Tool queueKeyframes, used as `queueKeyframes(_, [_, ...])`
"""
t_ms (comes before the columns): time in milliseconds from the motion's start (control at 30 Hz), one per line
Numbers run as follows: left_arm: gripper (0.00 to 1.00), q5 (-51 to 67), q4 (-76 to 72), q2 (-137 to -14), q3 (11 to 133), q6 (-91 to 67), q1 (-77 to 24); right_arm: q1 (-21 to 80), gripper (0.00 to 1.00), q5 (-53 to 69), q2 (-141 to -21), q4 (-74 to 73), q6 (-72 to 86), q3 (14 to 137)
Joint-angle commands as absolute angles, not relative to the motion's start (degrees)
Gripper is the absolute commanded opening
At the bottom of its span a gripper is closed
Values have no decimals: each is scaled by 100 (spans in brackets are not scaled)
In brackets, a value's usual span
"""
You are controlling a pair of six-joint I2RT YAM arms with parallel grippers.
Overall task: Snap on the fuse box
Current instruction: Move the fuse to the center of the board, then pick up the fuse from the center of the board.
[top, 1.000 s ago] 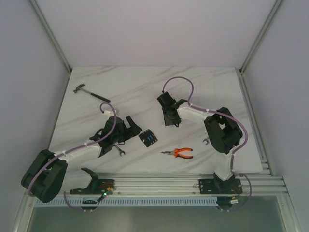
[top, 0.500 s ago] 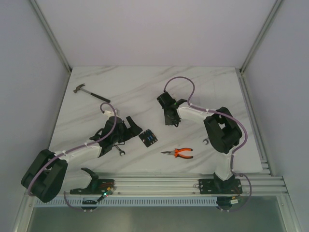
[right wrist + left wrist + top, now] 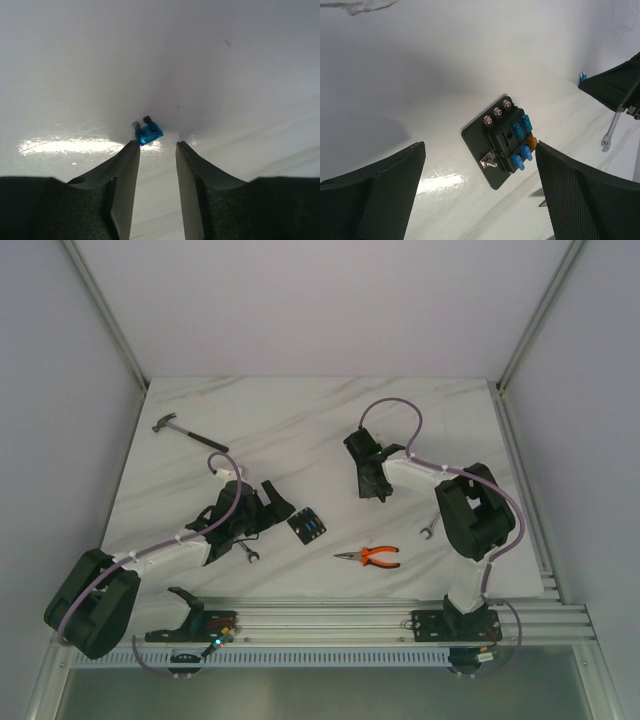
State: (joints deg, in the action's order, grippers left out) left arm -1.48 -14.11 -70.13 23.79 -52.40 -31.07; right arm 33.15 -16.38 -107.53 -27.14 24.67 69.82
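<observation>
Left tool [image 3: 275, 502]: low over the worktop [image 3: 300, 420], with its fingers [image 3: 375, 195] wide apart and holding nothing.

Fuse box [image 3: 502, 140]: flat and face up on the worktop, just right of the left tool. Several blue fuses and one orange one were seated in it. In the left wrist view it sat between the open fingers and touched neither. We could not tell from either view which slot was vacant.

Pliers [image 3: 368, 557]: right of the box and nearer the arm bases, apart from it.

Right tool [image 3: 156, 146]: further back on the worktop, well apart from the box. Its fingers were a narrow gap apart and gripped nothing.

Blue fuse [image 3: 148, 133]: loose and lying flat just ahead of the right tool's tips. It was off centre, against one fingertip rather than in the gap, with its prongs pointing away from the tool.

Our reading was that the step in hand was picking up this loose fuse, ahead of pressing it into the box.

Notes for doing it well:
- Shift the right tool sideways until the fuse body was centred in the gap, then advance. Otherwise we expected the near tip to nudge the fuse away across the slick worktop.
- Close on the plastic body only and leave the prongs free.
- Bring the left tool in to brace the box before any pressing. The box looked light and, in our judgement, likely to skid.
</observation>
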Motion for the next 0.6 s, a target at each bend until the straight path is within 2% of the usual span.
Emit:
queueKeyframes(0, [100,-75,-1555,-7005,2417,-5203,-3080,3250,44,-1881,-10797,-3170,2174,6640])
queueKeyframes(300, [100,-84,-1559,-7021,2417,-5205,-3076,3240,49,-1056,-10069,-1572,1214,5700])
queueKeyframes(567, [100,-63,-1560,-7002,2413,-5199,-3074,2968,50,-556,-9996,-812,157,5339])
